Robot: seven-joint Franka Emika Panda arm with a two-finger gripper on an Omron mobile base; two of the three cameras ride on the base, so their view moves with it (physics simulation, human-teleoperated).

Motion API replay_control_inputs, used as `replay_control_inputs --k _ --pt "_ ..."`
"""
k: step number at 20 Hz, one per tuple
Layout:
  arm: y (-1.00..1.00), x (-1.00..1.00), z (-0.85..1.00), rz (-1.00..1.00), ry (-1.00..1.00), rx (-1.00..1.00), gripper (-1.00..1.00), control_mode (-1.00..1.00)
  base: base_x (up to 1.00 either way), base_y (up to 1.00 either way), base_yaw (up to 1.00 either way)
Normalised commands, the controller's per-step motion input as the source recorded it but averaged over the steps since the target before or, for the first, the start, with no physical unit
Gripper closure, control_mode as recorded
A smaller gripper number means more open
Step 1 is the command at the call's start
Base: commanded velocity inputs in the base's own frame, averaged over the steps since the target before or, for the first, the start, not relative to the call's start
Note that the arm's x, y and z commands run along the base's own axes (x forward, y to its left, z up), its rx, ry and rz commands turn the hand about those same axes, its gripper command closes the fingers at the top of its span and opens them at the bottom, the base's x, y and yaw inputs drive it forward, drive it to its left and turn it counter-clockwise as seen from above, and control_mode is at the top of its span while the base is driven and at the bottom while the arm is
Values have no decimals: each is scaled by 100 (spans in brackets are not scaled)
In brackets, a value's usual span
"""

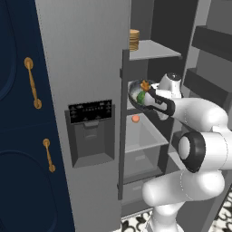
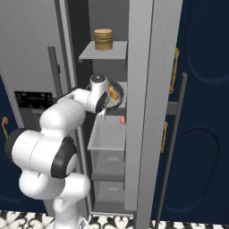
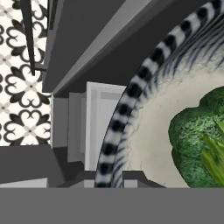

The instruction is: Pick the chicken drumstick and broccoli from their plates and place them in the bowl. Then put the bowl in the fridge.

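carrying the bowl (image 1: 138,95) into the open fridge (image 1: 81,68), fingers (image 3: 109,168) pinching its rim, broccoli (image 1: 141,97) and drumstick (image 1: 145,84) inside; i should keep it level, clear the shelf edge, then set it flat before letting go

The arm (image 1: 199,149) rises from the base, bends at a dark elbow joint and reaches forward and up, with the forearm nearly level. The wrist turns toward the left in the left base view, and the hand points to the side. The gripper (image 1: 146,96) is closed on the rim of the bowl (image 1: 136,93) and holds it at about shoulder height. In the right base view the gripper (image 2: 108,99) is partly hidden behind the wrist.
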Motion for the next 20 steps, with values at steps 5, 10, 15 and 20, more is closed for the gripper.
replay_control_inputs --k 5,10,15,20 --pt "-5 85 -3 0 1 0 100 -100 0 0 0" --pt "-17 54 -7 1 1 0 100 -100 0 0 0" --pt "-10 26 -23 2 1 0 100 -100 0 0 0" --pt "7 22 -26 0 0 0 100 -100 0 0 0"
